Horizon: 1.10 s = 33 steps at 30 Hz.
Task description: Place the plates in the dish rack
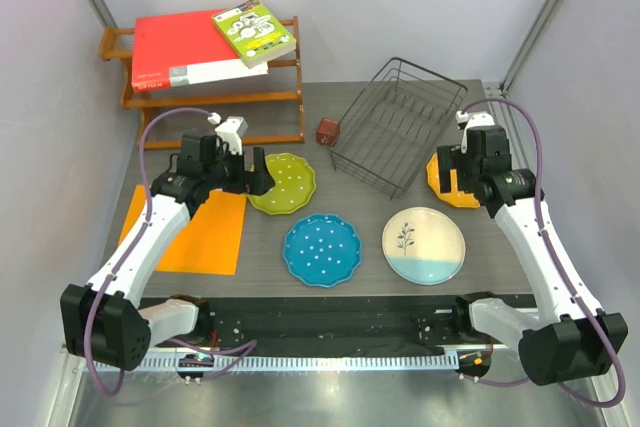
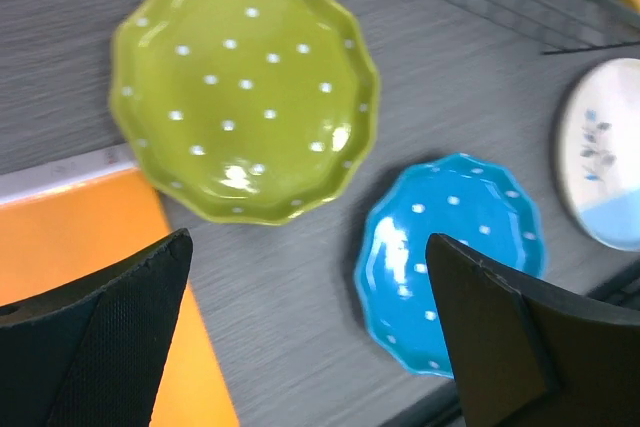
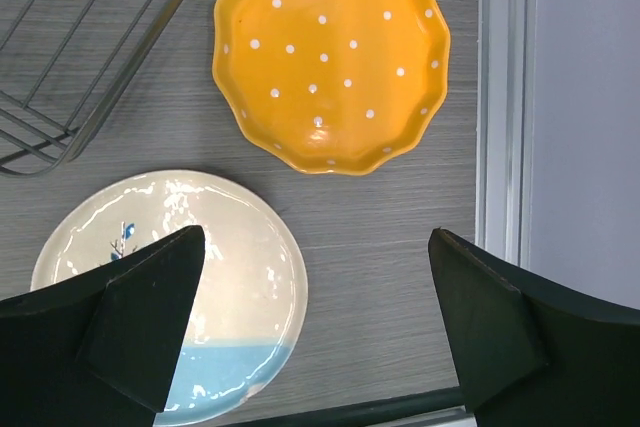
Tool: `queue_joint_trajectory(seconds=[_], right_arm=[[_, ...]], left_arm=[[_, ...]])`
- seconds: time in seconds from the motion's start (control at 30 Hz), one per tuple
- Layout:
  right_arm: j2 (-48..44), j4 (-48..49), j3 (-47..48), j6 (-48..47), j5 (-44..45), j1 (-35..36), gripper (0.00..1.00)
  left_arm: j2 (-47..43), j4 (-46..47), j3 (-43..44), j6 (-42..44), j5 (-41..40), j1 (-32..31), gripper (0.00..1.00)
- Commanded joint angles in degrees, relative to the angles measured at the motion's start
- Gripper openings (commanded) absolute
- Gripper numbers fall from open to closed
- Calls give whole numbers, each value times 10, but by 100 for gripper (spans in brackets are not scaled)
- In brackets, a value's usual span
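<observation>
Four plates lie flat on the grey table. My left gripper (image 1: 252,173) (image 2: 310,242) hangs open over the lime green plate (image 1: 285,185) (image 2: 243,87). My right gripper (image 1: 456,173) (image 3: 317,235) is open too, above the orange-yellow plate (image 1: 438,179) (image 3: 330,55). Neither gripper holds anything. The black wire dish rack (image 1: 398,127) (image 3: 80,47) stands empty at the back, left of the right gripper.
A flat orange mat (image 1: 195,232) (image 2: 80,237) lies under the left arm. The wooden shelf (image 1: 270,97) at the back left carries a red book and a green book. A small brown block (image 1: 327,131) sits left of the rack. A metal rail (image 3: 500,97) edges the table's right side.
</observation>
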Motion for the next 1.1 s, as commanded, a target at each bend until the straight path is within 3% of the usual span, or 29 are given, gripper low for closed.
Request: queue_joint_trajectory(seconds=[0.0, 0.1, 0.17, 0.33, 0.5, 0.63, 1.07], right_arm=[[26, 42, 50, 30, 0, -9, 100], [59, 44, 95, 37, -39, -36, 100], [69, 61, 111, 65, -16, -37, 94], [120, 68, 146, 102, -11, -37, 86], [177, 63, 170, 142, -28, -43, 71], [242, 65, 194, 158, -34, -45, 61], [409, 63, 322, 182, -40, -57, 58]], left_arm=[[-6, -4, 24, 31, -163, -2, 99], [5, -26, 47, 39, -335, 12, 100], [6, -22, 53, 48, -383, 12, 99], [-13, -15, 53, 52, -351, 12, 99], [-23, -16, 44, 47, -288, 11, 99], [-22, -9, 35, 66, -298, 9, 100], [-22, -5, 8, 76, -297, 9, 99]])
